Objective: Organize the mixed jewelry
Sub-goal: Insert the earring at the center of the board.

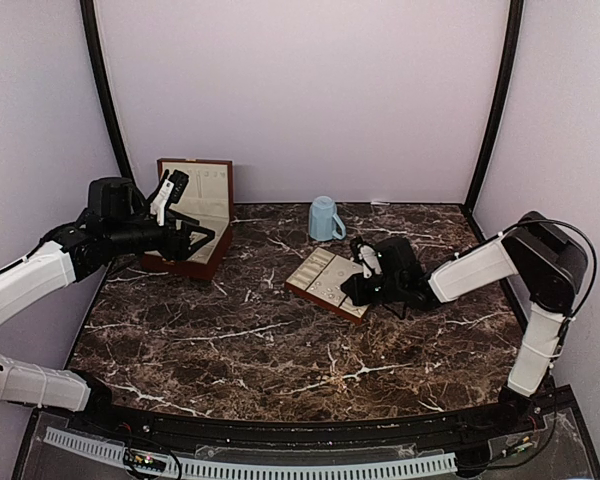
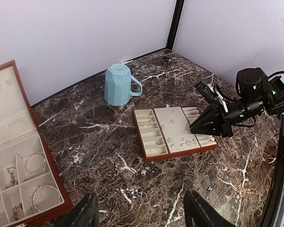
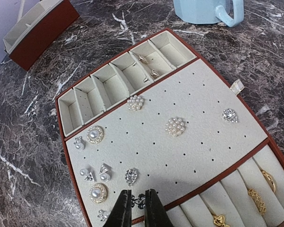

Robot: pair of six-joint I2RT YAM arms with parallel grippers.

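Note:
The cream-lined tray (image 3: 203, 146) fills the right wrist view. On its pad sit several earrings of the mixed jewelry, such as a pearl cluster (image 3: 175, 126) and a crystal stud (image 3: 131, 176). Rings (image 3: 256, 199) lie in the roll slots. My right gripper (image 3: 138, 204) hovers over the tray's near edge, shut on a tiny dark glinting earring (image 3: 139, 201). From above, it (image 1: 356, 290) is over the tray (image 1: 320, 270). My left gripper (image 2: 142, 215) hangs open and empty above bare marble; from above it (image 1: 198, 240) is in front of the wooden box (image 1: 195, 215).
A light-blue mug (image 1: 325, 218) stands upside down behind the tray. The open wooden box (image 2: 19, 179) holds bangles and chains in its compartments. A tiny loose piece (image 2: 209, 188) and a small gold-toned piece (image 2: 244, 191) lie on the marble near the tray.

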